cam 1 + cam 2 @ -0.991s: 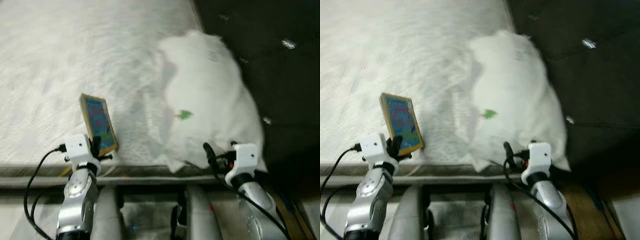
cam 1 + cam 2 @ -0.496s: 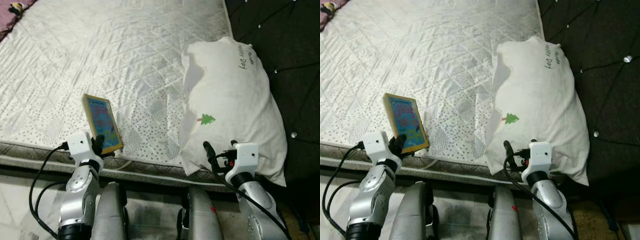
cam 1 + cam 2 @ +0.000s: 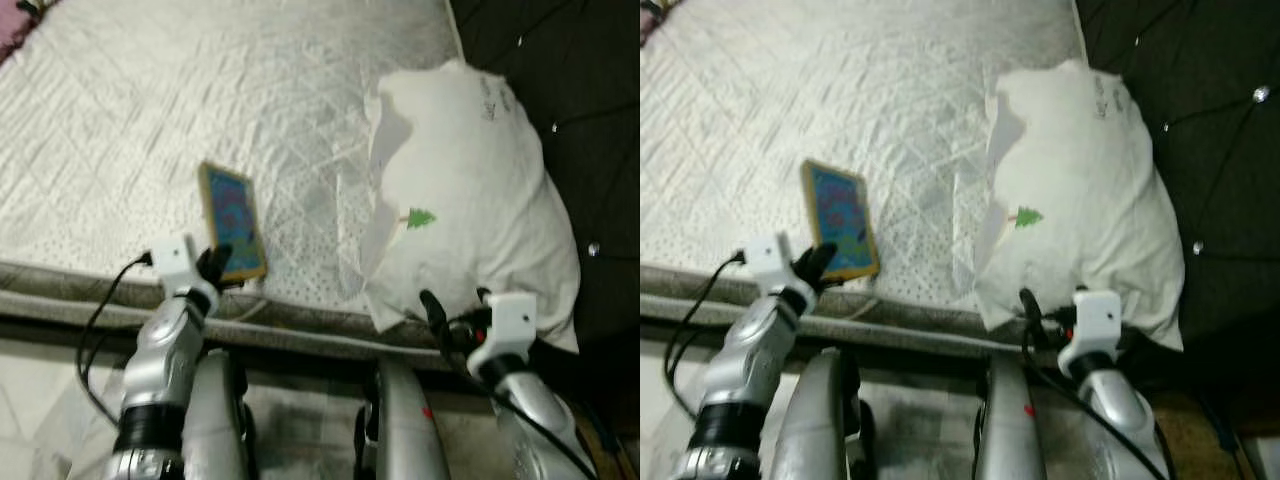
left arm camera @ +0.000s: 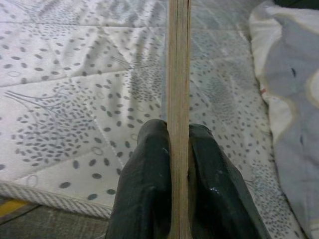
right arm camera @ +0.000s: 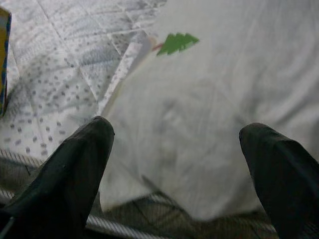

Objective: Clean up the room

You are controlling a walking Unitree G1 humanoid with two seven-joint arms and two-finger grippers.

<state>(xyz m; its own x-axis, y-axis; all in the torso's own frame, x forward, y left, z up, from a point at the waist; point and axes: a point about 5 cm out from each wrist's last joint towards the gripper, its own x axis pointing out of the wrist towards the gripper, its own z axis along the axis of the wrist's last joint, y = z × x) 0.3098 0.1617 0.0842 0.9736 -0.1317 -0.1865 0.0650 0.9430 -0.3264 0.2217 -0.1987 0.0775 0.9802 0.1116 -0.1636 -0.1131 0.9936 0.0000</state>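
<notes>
A thin book with a yellow border and a blue cover [image 3: 232, 222] is held upright on its edge over the near side of the white quilted mattress [image 3: 150, 110]. My left gripper [image 3: 214, 266] is shut on its lower edge; in the left wrist view both black fingers [image 4: 144, 184] clamp the book's spine [image 4: 178, 74]. A white pillow [image 3: 470, 215] with a small green tree print [image 3: 417, 218] lies at the bed's right end. My right gripper [image 3: 452, 318] stands open just before the pillow's near edge [image 5: 199, 149], nothing between its fingers.
A dark tufted headboard [image 3: 570, 90] rises right of the pillow. The mattress's grey piped edge [image 3: 300, 325] runs across in front of me, with pale floor [image 3: 40, 400] below. A pink cloth [image 3: 15, 30] shows at the far left corner.
The camera has swung and the picture is blurred. My left gripper has carried the book a little to the right and farther over the mattress. The right gripper stays open by the pillow.
</notes>
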